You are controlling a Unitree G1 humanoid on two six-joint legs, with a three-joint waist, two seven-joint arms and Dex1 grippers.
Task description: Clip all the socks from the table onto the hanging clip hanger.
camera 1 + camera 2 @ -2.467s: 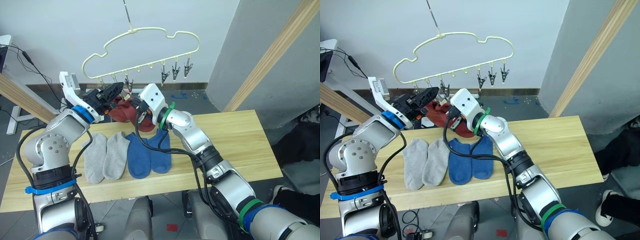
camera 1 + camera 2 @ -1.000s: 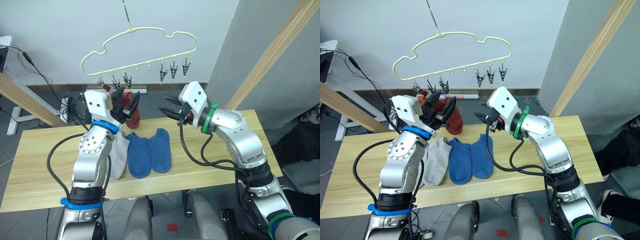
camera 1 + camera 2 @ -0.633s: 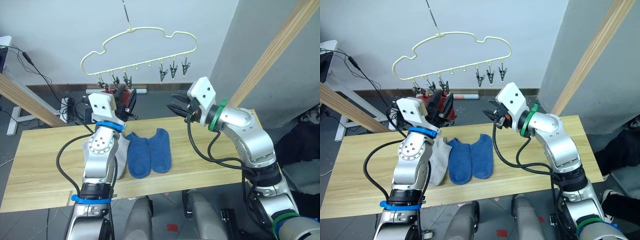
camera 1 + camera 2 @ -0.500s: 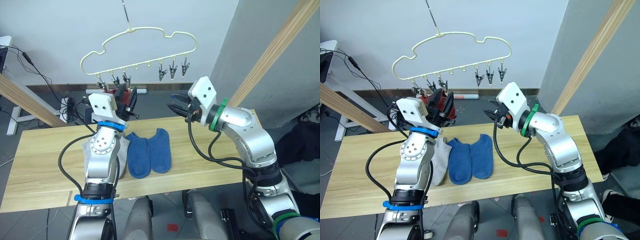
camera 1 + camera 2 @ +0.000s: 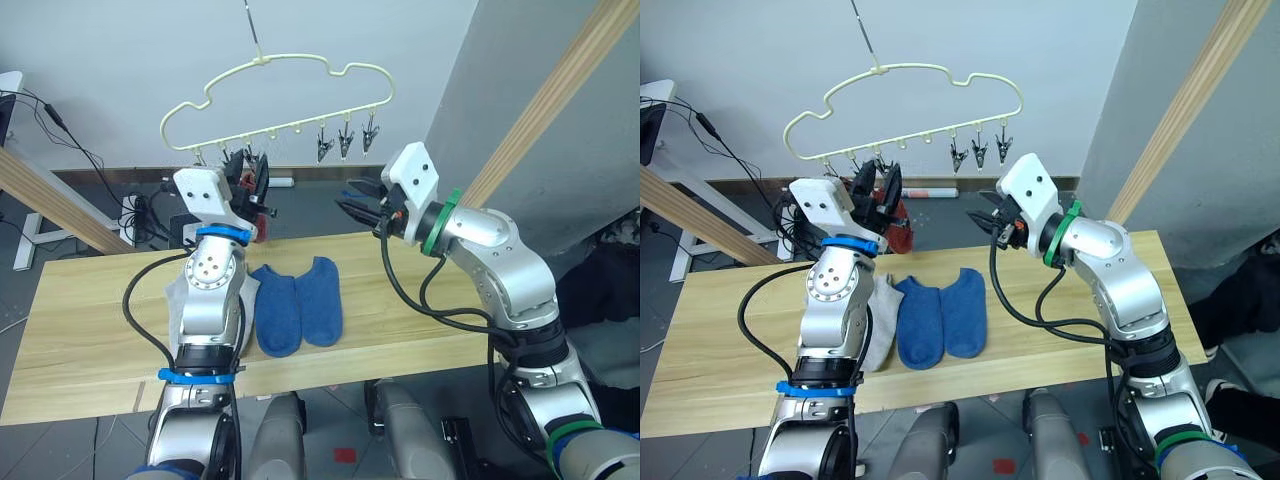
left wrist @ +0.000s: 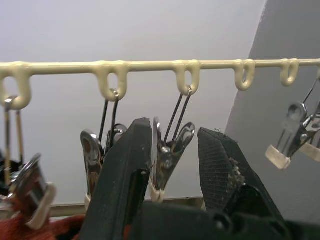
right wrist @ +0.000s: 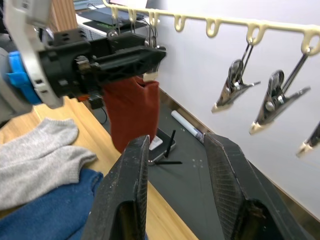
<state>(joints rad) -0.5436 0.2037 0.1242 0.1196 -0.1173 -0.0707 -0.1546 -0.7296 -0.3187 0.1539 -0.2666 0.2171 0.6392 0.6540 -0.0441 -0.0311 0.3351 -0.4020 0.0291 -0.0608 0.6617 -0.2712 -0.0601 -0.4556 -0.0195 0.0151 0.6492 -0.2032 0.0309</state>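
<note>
The left gripper (image 6: 172, 165) is raised to the bottom bar of the clip hanger (image 5: 270, 65), its two black fingers (image 6: 122, 175) parted with one dark metal clip (image 6: 167, 155) hanging in the gap between them; whether the pads touch that clip cannot be told, and the fingers hold no cloth themselves; just beside them a rust red sock (image 7: 131, 111) hangs down from the hanger's left-hand clips, its top edge level with the gripper in the right wrist view, though which clip bites it cannot be told; the right gripper (image 5: 357, 200) is held in the air near the middle of the hanger and below its three right-hand clips (image 5: 345, 140), its fingers (image 7: 125, 195) partly open and empty, pointing toward the left gripper and the red sock, well apart from both; below on the table (image 5: 90, 310) a pair of blue socks (image 5: 298, 305) lies flat side by side, toes toward the robot; a light grey sock (image 5: 878, 330) lies just to their left, partly hidden behind the left arm; the hanger hangs by its hook from a thin rod (image 5: 252, 28) in front of a white wall; a slanted wooden pole (image 5: 540, 105) stands to the right, beyond the table.
</note>
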